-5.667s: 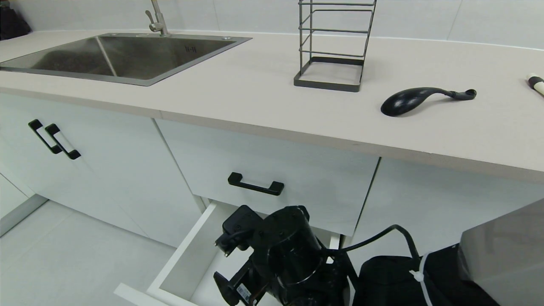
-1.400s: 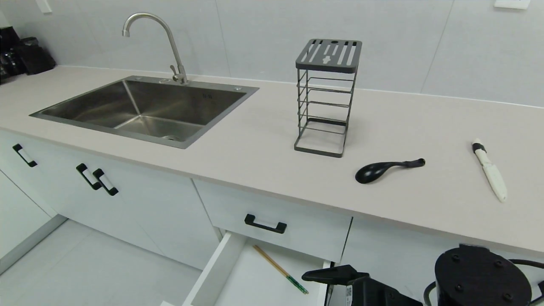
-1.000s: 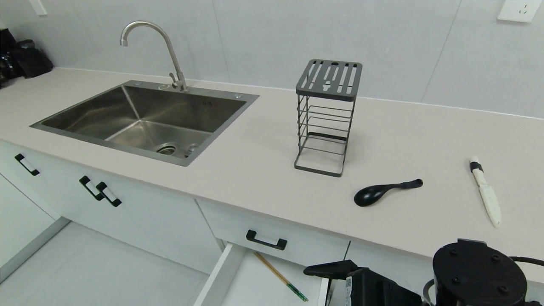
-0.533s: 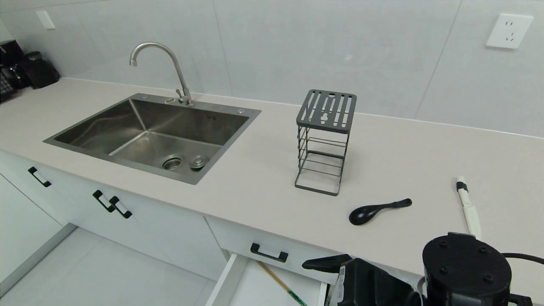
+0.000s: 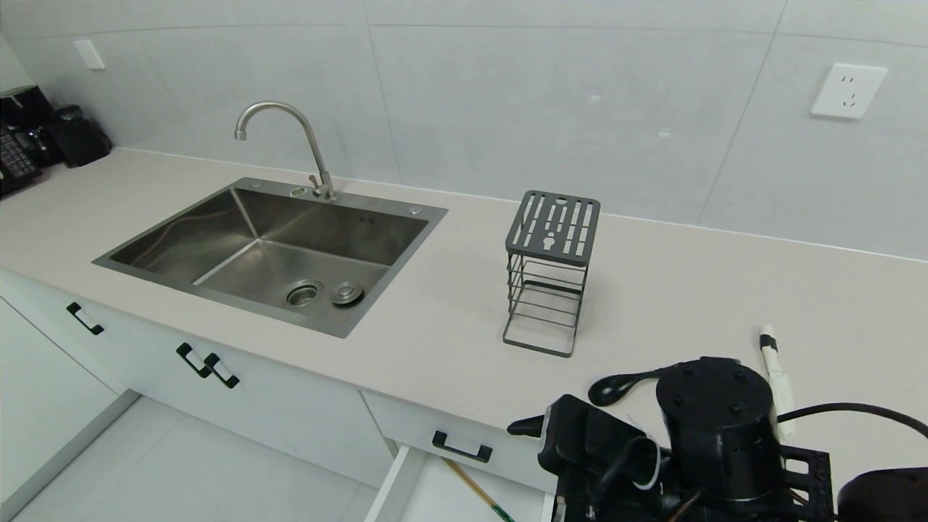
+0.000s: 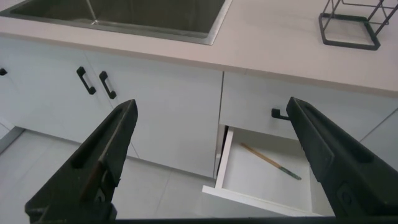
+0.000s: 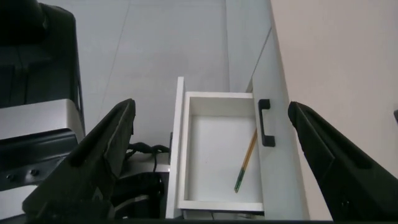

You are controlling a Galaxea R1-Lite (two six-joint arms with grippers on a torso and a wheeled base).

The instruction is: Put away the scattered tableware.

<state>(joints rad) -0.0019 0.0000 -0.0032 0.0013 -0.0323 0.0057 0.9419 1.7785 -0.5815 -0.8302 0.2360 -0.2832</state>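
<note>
The black spoon [image 5: 616, 386] lies on the counter [image 5: 435, 326] near the wire rack [image 5: 551, 272], to its front right, and the white knife [image 5: 776, 373] lies farther right of the rack. Below the rack, the drawer [image 7: 211, 155] stands open with a chopstick [image 7: 245, 160] inside. The left pincer [image 6: 211, 109] and the right pincer [image 7: 211, 107] are both spread wide, holding nothing

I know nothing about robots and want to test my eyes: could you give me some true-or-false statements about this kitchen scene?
1. The drawer stands open with chopsticks inside. True.
2. The black spoon lies in the drawer. False: it lies on the counter.
3. The white knife stands in the rack. False: it lies on the counter, apart from the rack.
4. The left hand and right hand are both open. True.
</note>
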